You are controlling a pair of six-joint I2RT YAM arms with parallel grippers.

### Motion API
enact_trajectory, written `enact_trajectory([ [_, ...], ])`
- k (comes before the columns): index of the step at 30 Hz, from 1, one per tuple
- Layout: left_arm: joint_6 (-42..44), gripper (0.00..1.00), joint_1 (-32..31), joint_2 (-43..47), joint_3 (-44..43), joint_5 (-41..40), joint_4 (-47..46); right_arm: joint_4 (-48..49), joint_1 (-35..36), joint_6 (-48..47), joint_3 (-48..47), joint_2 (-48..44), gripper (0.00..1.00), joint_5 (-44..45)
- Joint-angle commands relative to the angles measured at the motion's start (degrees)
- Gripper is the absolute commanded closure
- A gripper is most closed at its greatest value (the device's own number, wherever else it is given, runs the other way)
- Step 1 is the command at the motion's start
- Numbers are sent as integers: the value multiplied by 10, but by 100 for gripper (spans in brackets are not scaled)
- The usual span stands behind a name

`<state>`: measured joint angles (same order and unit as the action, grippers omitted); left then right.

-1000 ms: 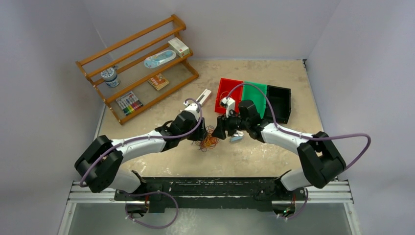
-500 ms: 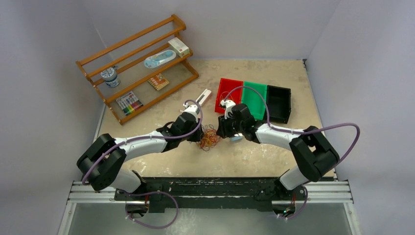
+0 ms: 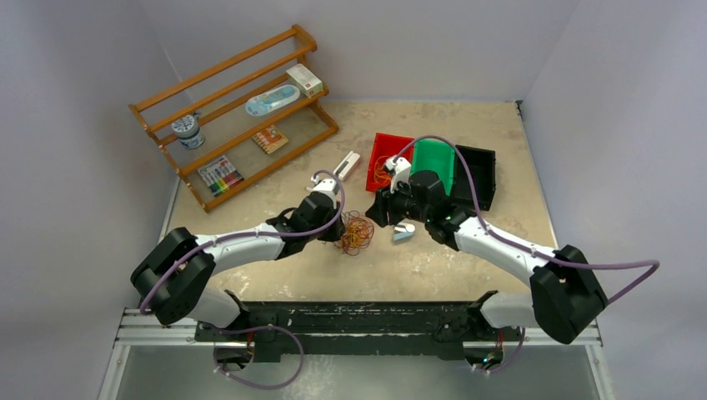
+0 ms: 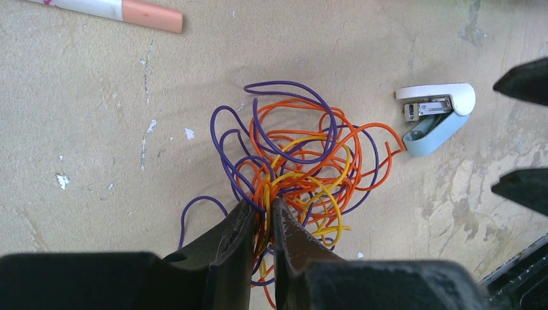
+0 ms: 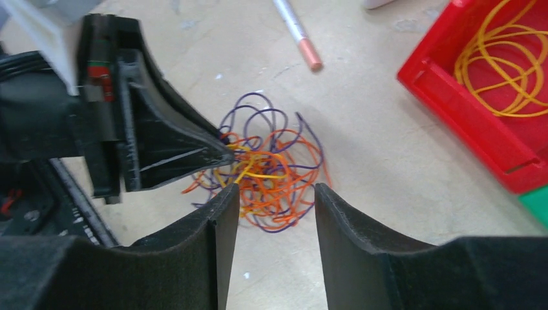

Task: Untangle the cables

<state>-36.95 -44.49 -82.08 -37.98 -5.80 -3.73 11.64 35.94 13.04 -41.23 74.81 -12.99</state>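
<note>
The cables [image 3: 358, 233] are a fist-sized tangle of orange, yellow and purple wires on the table between the arms. They also show in the left wrist view [image 4: 304, 165] and the right wrist view [image 5: 271, 171]. My left gripper [image 4: 263, 208] is shut on strands at the tangle's near edge. It also shows in the top view [image 3: 342, 231]. My right gripper [image 5: 276, 188] is open and empty, hovering above and just right of the tangle. It also shows in the top view [image 3: 379, 212]. A separate yellow cable [image 5: 510, 61] lies coiled in the red bin [image 5: 452, 97].
A small blue-white stapler [image 3: 403, 232] lies right of the tangle, also seen by the left wrist [image 4: 434, 116]. A pink-tipped marker [image 5: 297, 32] lies behind it. Red [image 3: 385, 143], green [image 3: 433, 158] and black [image 3: 475, 175] bins stand at the back right. A wooden rack [image 3: 238, 112] stands at the back left.
My right gripper has pulled back and up from the tangle, toward the bins. Its elbow has swung out to the right. The left gripper has closed on the tangle.
</note>
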Motion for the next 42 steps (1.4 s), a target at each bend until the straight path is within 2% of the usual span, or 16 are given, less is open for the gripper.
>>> enact_trajectory([
  [1, -8, 86, 2, 5, 2, -8, -24, 10, 4, 46, -17, -13, 53, -69],
  [10, -12, 87, 2, 6, 4, -7, -29, 6, 25, 130, -30, 33, 67, -64],
  [22, -6, 87, 2, 4, -1, -3, -29, 25, 37, 142, -53, 118, 66, -68],
  [36, -3, 87, 2, 3, -2, -3, -30, 43, 47, 141, -65, 159, 65, -78],
  [39, -3, 87, 2, 3, -2, -3, -30, 44, 48, 142, -65, 165, 66, -76],
  [42, -3, 87, 2, 2, -1, -4, -32, 48, 48, 142, -64, 165, 73, -74],
])
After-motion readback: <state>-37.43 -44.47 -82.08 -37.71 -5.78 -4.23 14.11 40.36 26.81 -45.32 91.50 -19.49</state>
